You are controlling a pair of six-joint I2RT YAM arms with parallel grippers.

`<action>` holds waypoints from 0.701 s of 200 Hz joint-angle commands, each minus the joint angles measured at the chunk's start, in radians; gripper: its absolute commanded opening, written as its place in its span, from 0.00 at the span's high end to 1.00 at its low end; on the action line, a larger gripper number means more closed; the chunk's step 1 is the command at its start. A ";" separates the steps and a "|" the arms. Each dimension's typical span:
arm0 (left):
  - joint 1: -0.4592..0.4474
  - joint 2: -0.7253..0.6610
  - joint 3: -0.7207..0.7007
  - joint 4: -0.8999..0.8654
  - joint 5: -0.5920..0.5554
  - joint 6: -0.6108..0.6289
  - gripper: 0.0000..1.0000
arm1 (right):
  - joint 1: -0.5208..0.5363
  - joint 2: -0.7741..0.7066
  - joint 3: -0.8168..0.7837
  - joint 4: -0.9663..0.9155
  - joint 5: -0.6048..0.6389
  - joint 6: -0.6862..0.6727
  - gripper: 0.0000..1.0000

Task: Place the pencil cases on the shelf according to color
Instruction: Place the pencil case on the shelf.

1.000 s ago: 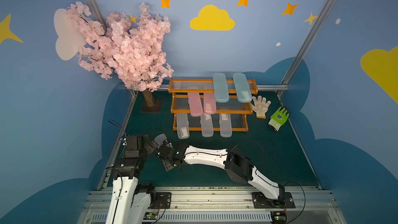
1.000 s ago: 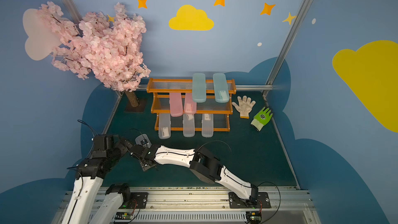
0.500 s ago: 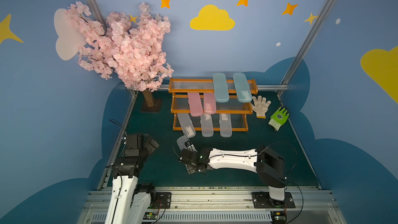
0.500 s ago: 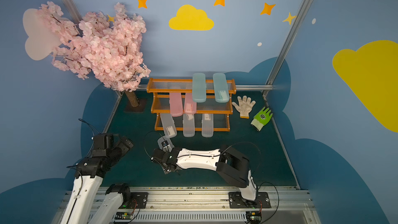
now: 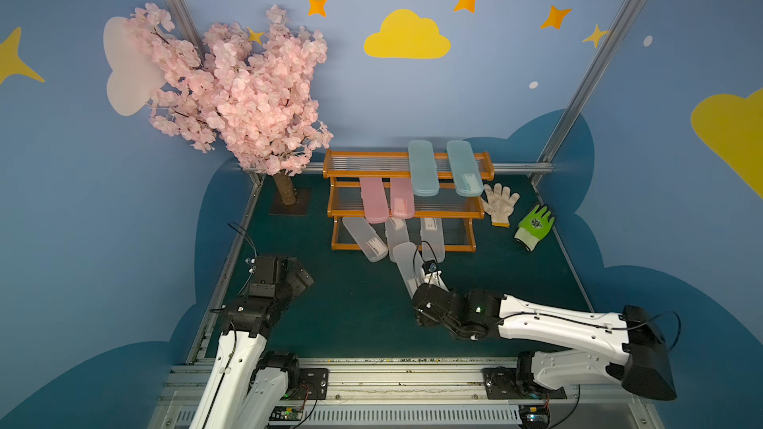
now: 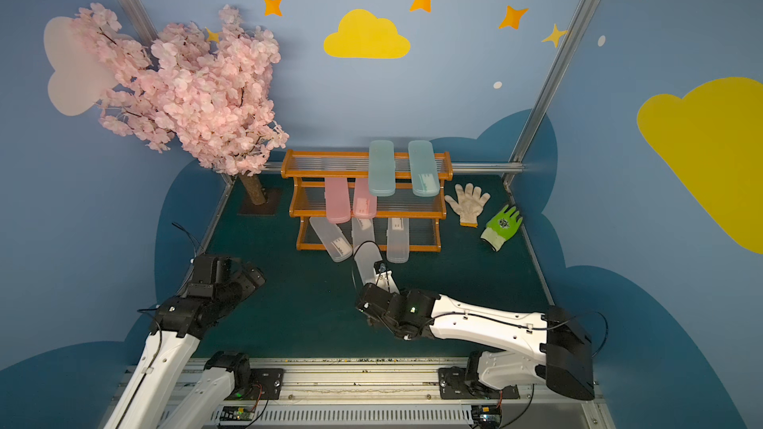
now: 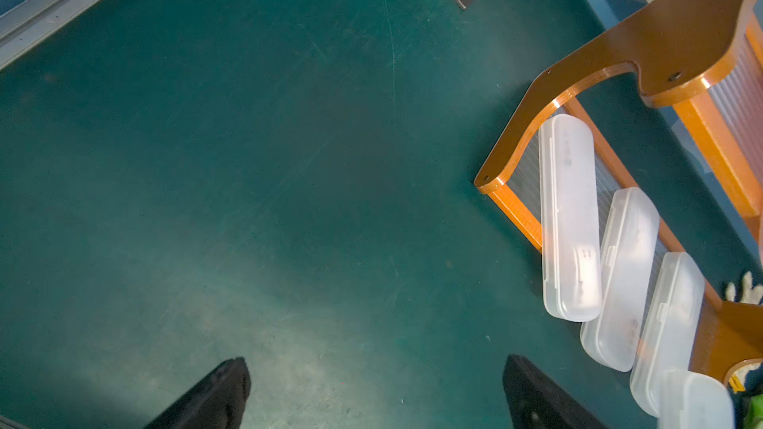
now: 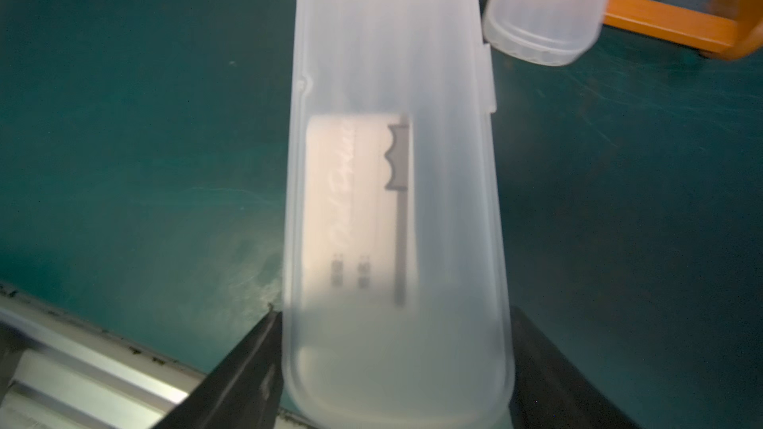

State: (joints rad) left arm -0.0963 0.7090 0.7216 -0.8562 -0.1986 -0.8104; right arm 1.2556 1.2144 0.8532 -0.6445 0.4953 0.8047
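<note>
So the right gripper [image 8: 396, 365] was clamped on the near end of the last clear case [image 8: 396, 158], one black finger on each long side. The case stuck out lengthwise toward the shelf [image 5: 475, 214]. In both top views its far end sat right at the front of the bottom tier, between the ends of two cases already parked there. Couldn't tell if it was touching either one.

The left gripper [image 7: 377, 385] was doing nothing. Its jaws were wide apart and empty over bare mat [image 7: 247, 158], well off to the side by the rail.

Looking at the shelf, I'd say this job was nearly wrapped:
- top tier: two blue cases [image 5: 423, 167], side by side
- middle tier: two pink cases [image 5: 373, 200], right next to each other
- bottom tier: three clear ones [image 5: 432, 237], front ends hanging over the edge

That's seven sorted by color, and the eighth was the one in the grip. The leftmost clear one [image 5: 365, 237] lay skewed, not square like the rest. It was on the right tier though, so it probably counts.

What's left, as far as I could judge, is to slide the held case onto the bottom tier and let go. The open stretch at the right end looked like the easiest spot, since the middle was crowded.

Two gloves [image 5: 499, 204] lay on the mat beside the shelf, out of the way.
</note>
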 commanded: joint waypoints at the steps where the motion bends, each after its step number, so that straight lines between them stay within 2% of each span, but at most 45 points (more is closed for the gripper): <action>1: -0.032 0.012 0.004 0.023 -0.042 -0.019 0.00 | -0.038 -0.099 -0.055 0.007 0.069 -0.019 0.37; 30: -0.062 0.046 -0.009 0.062 -0.044 -0.023 0.00 | -0.204 -0.220 -0.136 0.045 -0.016 -0.079 0.37; 53: -0.078 0.081 -0.020 0.091 -0.033 -0.018 0.00 | -0.348 -0.247 -0.154 0.102 -0.136 -0.144 0.36; 89: -0.095 0.098 -0.028 0.121 -0.049 -0.006 0.00 | -0.528 -0.142 -0.101 0.149 -0.334 -0.246 0.36; 140: -0.095 0.093 -0.042 0.130 -0.066 0.014 0.00 | -0.696 -0.009 -0.029 0.173 -0.368 -0.305 0.39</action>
State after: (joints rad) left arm -0.1902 0.8097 0.6971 -0.7410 -0.2409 -0.8146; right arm 0.6083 1.1847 0.7715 -0.5209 0.1638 0.5533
